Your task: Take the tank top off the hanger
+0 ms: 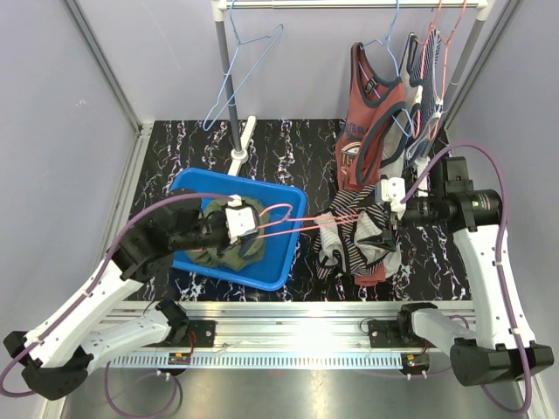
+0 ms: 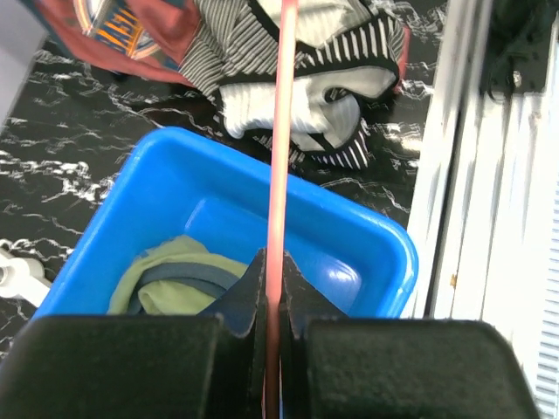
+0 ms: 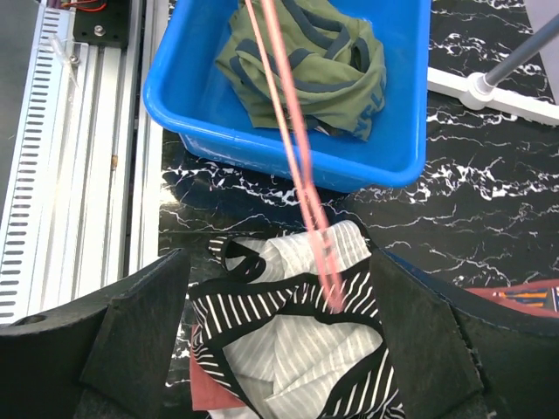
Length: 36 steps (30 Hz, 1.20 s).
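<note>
Clamping the pink hanger [image 1: 279, 223] by its wire, left pincer [image 2: 272, 271] closed tight above blue bin [image 1: 288, 255] holding an olive garment [image 3: 306, 70], striped tank top [image 1: 358, 246] bunched on the black marbled desk below the hanger's other end, right pincer [image 1: 387, 209] spread wide around it, rack [image 1: 234, 87] with hung garments [image 1: 376, 109] behind.

The gripper [image 2: 272, 292] pinches a pink hanger [image 2: 281, 131] over a blue bin [image 2: 367, 225]. A green garment [image 2: 166, 272] lies inside. A striped top [image 2: 349, 83] lies beyond.
</note>
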Each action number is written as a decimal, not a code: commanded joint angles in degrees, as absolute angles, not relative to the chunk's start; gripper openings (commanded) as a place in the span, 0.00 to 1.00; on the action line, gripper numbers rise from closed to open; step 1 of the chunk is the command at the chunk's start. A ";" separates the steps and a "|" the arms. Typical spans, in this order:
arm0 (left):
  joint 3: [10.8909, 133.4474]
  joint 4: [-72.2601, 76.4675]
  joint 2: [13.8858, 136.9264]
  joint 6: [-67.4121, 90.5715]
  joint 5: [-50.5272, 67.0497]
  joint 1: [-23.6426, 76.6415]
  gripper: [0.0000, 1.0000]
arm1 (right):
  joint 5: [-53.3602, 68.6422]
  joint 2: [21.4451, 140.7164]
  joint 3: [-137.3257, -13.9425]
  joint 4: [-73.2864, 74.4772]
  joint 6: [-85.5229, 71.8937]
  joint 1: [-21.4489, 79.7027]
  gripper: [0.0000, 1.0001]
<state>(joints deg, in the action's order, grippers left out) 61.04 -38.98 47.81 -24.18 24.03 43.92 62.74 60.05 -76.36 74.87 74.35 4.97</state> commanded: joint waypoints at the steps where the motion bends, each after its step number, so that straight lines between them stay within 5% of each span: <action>1: 63.98 -40.34 48.95 -29.52 28.38 43.86 0.00 | 66.36 62.30 -79.45 82.17 80.32 5.18 0.91; 12: 63.81 -35.16 49.13 -31.12 32.96 43.95 0.00 | 62.23 66.80 -77.26 84.11 83.05 12.12 0.89; 19: 63.37 -32.44 48.69 -30.06 34.45 43.95 0.00 | 57.84 67.50 -75.15 85.43 85.69 15.64 0.78; 22: 63.11 -31.47 48.52 -29.97 34.37 43.95 0.00 | 56.69 67.59 -74.97 85.17 85.69 16.17 0.68; 27: 62.49 -30.76 48.52 -29.18 34.19 43.95 0.00 | 56.07 67.24 -75.41 84.64 84.90 16.26 0.08; 31: 61.53 -27.70 47.55 -26.99 32.00 43.95 0.02 | 56.78 65.22 -75.93 82.18 80.08 16.35 0.00; 32: 60.74 -26.38 46.85 -26.11 29.12 43.95 0.10 | 56.95 64.87 -76.02 81.48 78.42 16.26 0.00; 34: 57.77 -17.56 41.08 -20.77 19.93 43.95 0.98 | 56.52 61.90 -74.72 73.01 63.12 14.95 0.00; 36: 56.43 -16.19 38.26 -19.79 16.02 43.95 0.99 | 57.04 60.40 -74.27 70.34 58.75 14.51 0.00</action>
